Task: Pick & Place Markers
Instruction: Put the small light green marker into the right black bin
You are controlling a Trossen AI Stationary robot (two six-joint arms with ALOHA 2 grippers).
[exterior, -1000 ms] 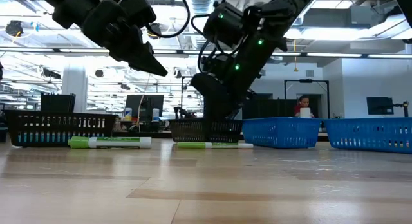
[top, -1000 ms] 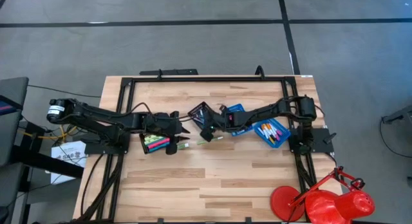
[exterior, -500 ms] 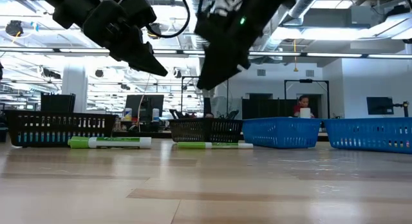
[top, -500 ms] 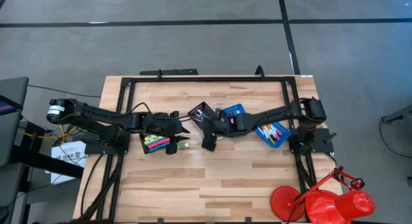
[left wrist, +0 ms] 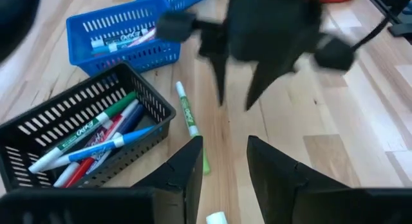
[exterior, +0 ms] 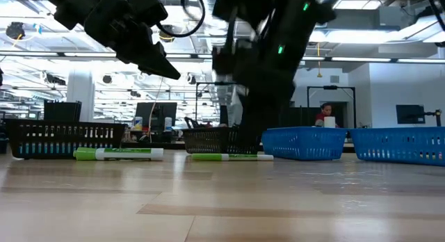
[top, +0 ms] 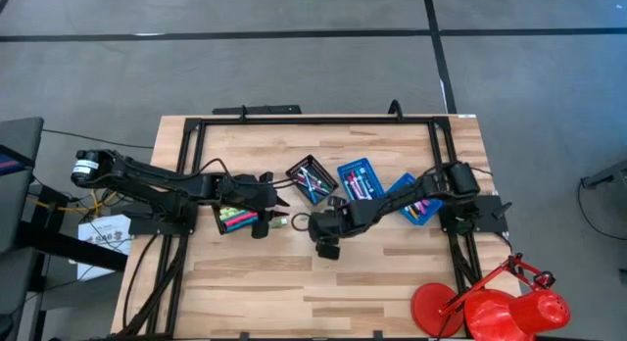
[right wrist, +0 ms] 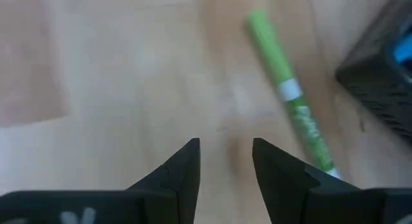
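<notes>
Right, operator, you have this in front of you:
Right gripper (right wrist: 225, 163): your right arm reaches across the middle of the table (top: 392, 282); its fingers stand apart over bare wood with nothing between them.
Loose green marker (right wrist: 290, 95): it lies flat on the wood just ahead of those fingers, beside the corner of a black mesh tray (right wrist: 380, 76).
Left gripper (left wrist: 222, 163): your left arm hangs above the table's left-middle, fingers parted and empty.
Second green marker (exterior: 118, 154): it lies on the table in front of the leftmost black tray (exterior: 66, 138).
Sorted markers (left wrist: 90, 143): green, red and blue ones rest in the black tray near the left gripper; more sit in the blue tray (left wrist: 122, 37).
Red lamp (top: 500, 307): it stands at the table's near right corner.
</notes>
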